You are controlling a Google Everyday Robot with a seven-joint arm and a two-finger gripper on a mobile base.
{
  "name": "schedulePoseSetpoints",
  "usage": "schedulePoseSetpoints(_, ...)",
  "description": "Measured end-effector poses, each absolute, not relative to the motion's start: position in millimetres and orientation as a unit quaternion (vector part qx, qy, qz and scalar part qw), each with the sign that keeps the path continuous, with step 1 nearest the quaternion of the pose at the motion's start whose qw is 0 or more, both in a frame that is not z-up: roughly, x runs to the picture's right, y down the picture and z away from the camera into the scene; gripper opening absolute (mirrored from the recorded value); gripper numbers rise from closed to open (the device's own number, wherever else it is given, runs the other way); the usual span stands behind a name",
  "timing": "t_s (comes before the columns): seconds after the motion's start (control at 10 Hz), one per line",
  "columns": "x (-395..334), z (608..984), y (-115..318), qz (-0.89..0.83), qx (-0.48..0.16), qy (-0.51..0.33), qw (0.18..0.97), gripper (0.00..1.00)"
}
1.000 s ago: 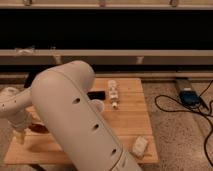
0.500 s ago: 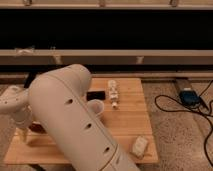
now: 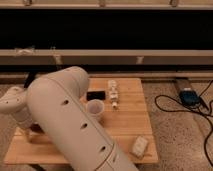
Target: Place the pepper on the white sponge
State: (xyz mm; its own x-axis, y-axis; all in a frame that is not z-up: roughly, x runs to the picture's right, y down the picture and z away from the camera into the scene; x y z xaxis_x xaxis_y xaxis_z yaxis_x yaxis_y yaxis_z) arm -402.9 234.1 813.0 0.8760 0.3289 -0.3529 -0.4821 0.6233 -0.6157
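smooth white plastic fills about a quarter of what we see: the arm point(image 3: 70, 125) is a fat rounded tube with small dark holes, running from the bottom middle up and over to the left. it blocks the left half of the pale wooden table point(image 3: 131, 117), planks and grain showing. the gripper point(image 3: 31, 131) sits low at the left edge of the table, mostly behind the arm, and we can't tell how its fingers are set. something dark reddish shows right at it, maybe the pepper point(image 3: 36, 128), but honestly too hidden to call. the white sponge point(image 3: 140, 145) is a soft off-white block with rounded corners near the table's front right corner, well apart from the gripper. a white cup point(image 3: 94, 108) stands mid-table, with a flat black block point(image 3: 95, 95) behind it and a narrow white bottle point(image 3: 114, 94) with dark marks lying beside that. on the speckled floor to the right, black cables point(image 3: 177, 107) loop around a blue box point(image 3: 189, 95).
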Motion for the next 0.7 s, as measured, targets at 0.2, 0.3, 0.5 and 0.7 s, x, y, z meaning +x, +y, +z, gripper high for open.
schedulePoseSetpoints(0.2,-399.8,810.0,229.5,0.232,-0.370,0.099,0.894,0.32)
schedulePoseSetpoints(0.3,-399.2,806.6,228.1,0.234,-0.372,0.094,0.894,0.23)
schedulePoseSetpoints(0.5,-390.7,794.2,219.8,0.239,-0.374,0.082,0.892,0.05)
schedulePoseSetpoints(0.7,-378.5,781.4,214.3,0.243,-0.375,0.068,0.892,0.00)
